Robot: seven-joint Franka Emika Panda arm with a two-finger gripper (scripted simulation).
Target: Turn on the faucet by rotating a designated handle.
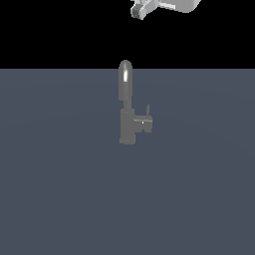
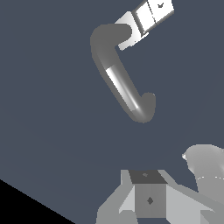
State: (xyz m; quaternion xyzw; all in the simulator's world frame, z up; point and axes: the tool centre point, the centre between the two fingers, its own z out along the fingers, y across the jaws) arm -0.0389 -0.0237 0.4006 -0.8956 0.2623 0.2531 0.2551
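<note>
The faucet (image 1: 127, 117) stands upright in the middle of the exterior view, with a tall glossy arched spout (image 1: 125, 79) on a blocky grey body. The handle (image 1: 145, 121) is a short stub on the body's side toward the exterior view's right, ending in a thin upright lever. My gripper (image 1: 139, 11) hangs high above the faucet, a little to its right and partly cut off by the frame edge. In the wrist view I look down on the curved spout (image 2: 122, 87) and the pale handle (image 2: 144, 22). The gripper (image 2: 146, 176) shows as one block with no gap, empty.
A flat blue-grey floor (image 1: 60, 189) spreads all around the faucet. Black background lies behind it. Part of the arm (image 2: 205, 170) shows beside the gripper in the wrist view.
</note>
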